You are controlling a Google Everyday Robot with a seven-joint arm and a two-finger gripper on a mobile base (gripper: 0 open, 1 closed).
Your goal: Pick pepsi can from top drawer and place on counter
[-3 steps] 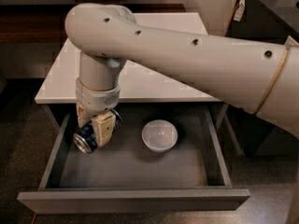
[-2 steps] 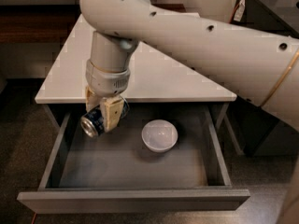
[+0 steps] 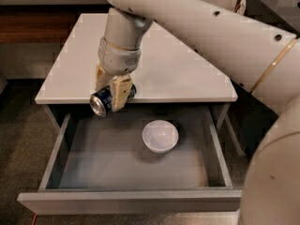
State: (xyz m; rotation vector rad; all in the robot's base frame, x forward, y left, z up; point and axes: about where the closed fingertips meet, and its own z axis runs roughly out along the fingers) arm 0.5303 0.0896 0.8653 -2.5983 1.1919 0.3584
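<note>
My gripper [image 3: 110, 91] is shut on the pepsi can [image 3: 104, 101], a dark blue can with a silver end. It holds the can on its side, lifted above the drawer, at the front edge of the white counter [image 3: 187, 74] towards its left. The tan fingers [image 3: 120, 92] clamp the can's body. The top drawer [image 3: 122, 165] stands pulled open below, its dark grey inside showing.
A white bowl [image 3: 160, 136] sits in the drawer, right of the middle. A dark brown wooden ledge [image 3: 33, 25] runs behind the counter at the left. My arm [image 3: 220, 32] reaches in from the lower right over the counter.
The gripper has risen out of the drawer with the can and moved back towards the counter's front edge. The bowl has not moved.
</note>
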